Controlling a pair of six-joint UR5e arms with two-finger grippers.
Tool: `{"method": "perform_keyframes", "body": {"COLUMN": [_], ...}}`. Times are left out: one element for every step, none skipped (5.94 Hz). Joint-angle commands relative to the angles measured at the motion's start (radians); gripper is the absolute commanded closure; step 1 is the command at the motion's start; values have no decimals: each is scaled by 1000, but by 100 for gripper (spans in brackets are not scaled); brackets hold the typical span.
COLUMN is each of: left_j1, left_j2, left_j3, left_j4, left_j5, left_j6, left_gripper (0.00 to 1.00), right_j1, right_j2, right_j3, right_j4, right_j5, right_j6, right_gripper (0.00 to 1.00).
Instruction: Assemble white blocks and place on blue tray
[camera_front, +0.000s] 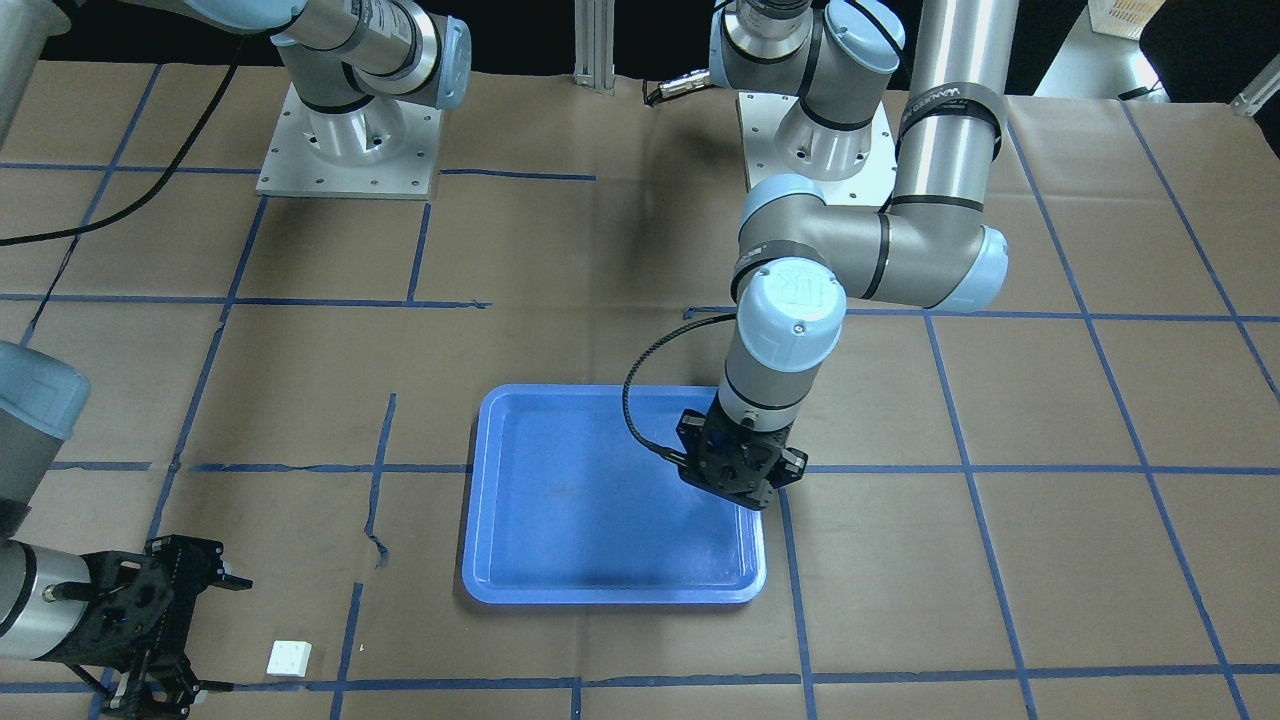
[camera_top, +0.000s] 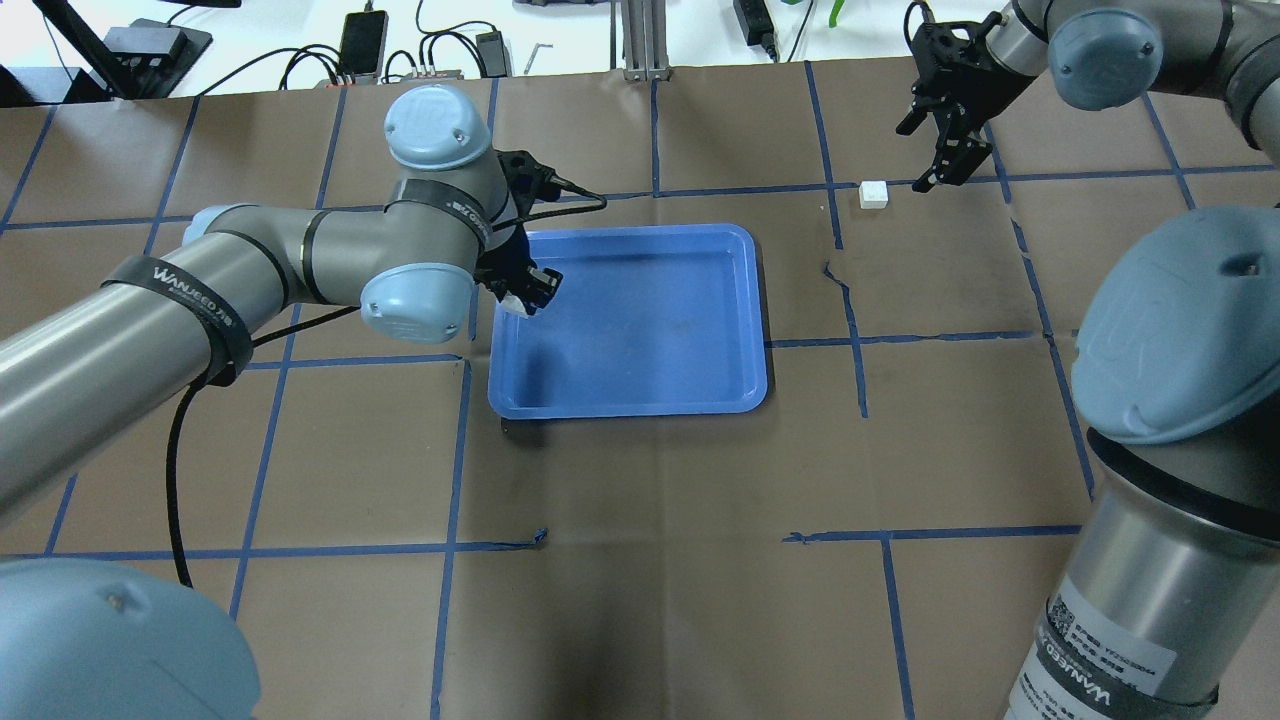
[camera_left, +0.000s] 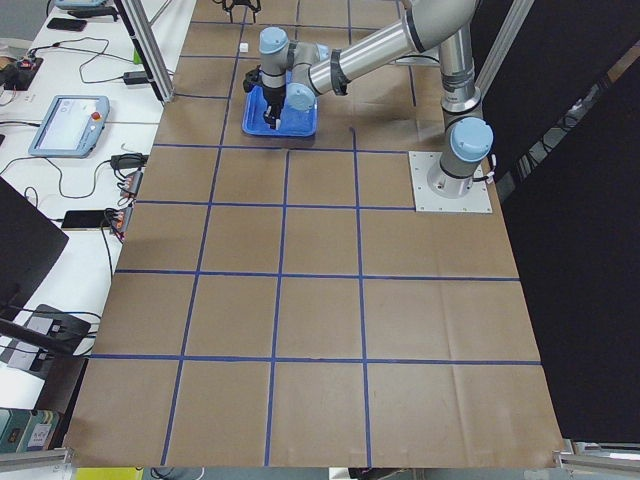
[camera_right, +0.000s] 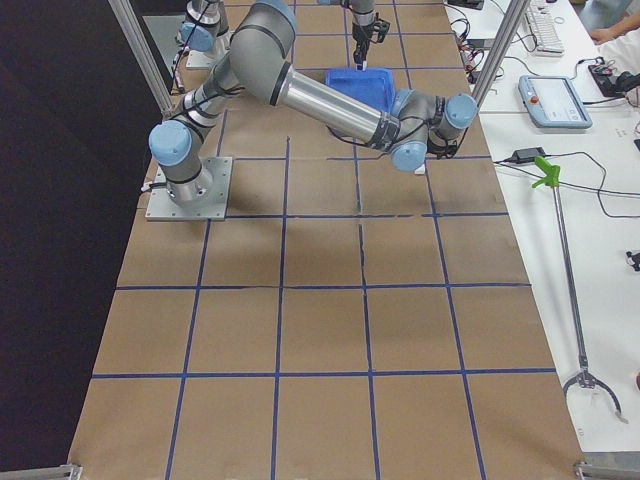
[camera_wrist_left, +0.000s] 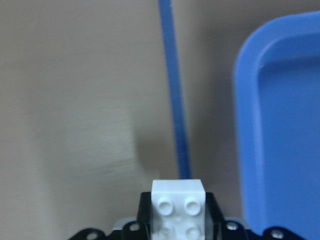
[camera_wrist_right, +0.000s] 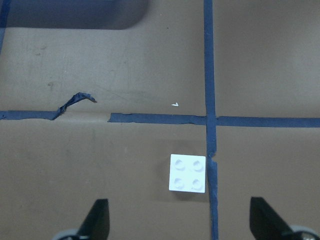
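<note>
My left gripper (camera_top: 525, 293) is shut on one white block (camera_wrist_left: 178, 209), which shows stud side up between the fingers in the left wrist view. It hangs at the left rim of the blue tray (camera_top: 650, 330), over the paper just outside the rim (camera_wrist_left: 250, 100). In the front view this gripper (camera_front: 740, 478) hides its block. The other white block (camera_top: 873, 194) lies on the paper to the right of the tray, studs up (camera_wrist_right: 187, 173). My right gripper (camera_top: 920, 155) is open and empty, hovering just beside and above that block (camera_front: 289, 658).
The table is covered in brown paper with a grid of blue tape lines (camera_top: 860, 340); one strip is torn (camera_wrist_right: 75, 102). The tray bottom (camera_front: 600, 500) is bare. Arm bases (camera_front: 350, 140) stand at the robot's side; cables and devices (camera_top: 360, 40) lie beyond the far edge.
</note>
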Motion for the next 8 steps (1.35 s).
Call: {"method": "perform_keyframes", "body": {"left_j1": [-91, -94, -105, -114, -135, -142, -143, -142], "left_j2": [-28, -57, -57, -67, -73, -79, -79, -85], "left_j3": [1, 7, 6, 4, 1, 1, -2, -7], "left_j4": [3, 12, 14, 22, 38, 46, 51, 78], "left_j5": [6, 6, 6, -3, -5, -5, -5, -5], "left_j6": [330, 510, 649, 744, 789, 791, 790, 787], "left_gripper": [84, 84, 83, 83, 83, 83, 83, 80], "right_j1": [-9, -9, -9, -9, -9, -9, -9, -9], "right_j2": [44, 72, 87, 84, 81, 80, 80, 78], "right_j3": [9, 9, 10, 34, 47, 39, 39, 39], "right_j4": [-3, -60, -78, -76, -78, -78, -84, -96], "right_j5": [47, 78, 78, 77, 80, 84, 108, 109], "right_j6": [4, 6, 7, 10, 10, 10, 3, 2], "right_gripper": [0, 0, 0, 0, 0, 4, 22, 40]}}
